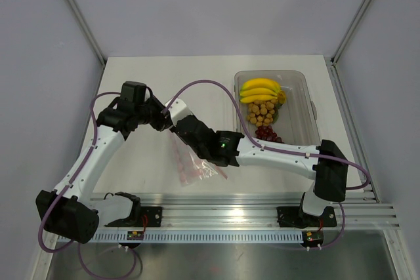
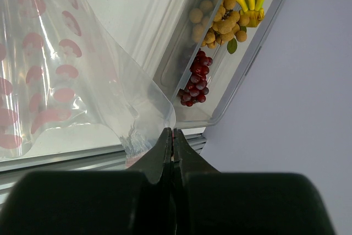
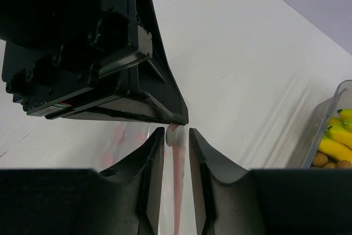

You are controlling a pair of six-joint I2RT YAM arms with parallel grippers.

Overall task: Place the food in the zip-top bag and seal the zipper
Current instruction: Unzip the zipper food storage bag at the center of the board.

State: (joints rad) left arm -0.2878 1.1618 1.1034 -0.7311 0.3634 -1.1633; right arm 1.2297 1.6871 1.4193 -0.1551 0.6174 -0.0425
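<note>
The clear zip-top bag (image 1: 193, 165) with pink-red dots hangs from my left gripper, its lower end on the table; it fills the left of the left wrist view (image 2: 55, 81). My left gripper (image 1: 168, 120) is shut on the bag's top corner (image 2: 173, 131). My right gripper (image 1: 181, 130) stands with its jaws narrowly apart astride the pink zipper (image 3: 178, 180), the white slider (image 3: 175, 135) between its fingertips, just below the left gripper's tip. The bananas (image 1: 260, 90), tan round fruits (image 1: 262, 113) and dark red grapes (image 1: 266, 134) lie in the tray.
The rigid clear tray (image 1: 308, 106) stands at the table's right side, close to the right arm's elbow. A ribbed aluminium rail (image 1: 249, 204) runs along the near edge. Grey walls enclose the table on three sides.
</note>
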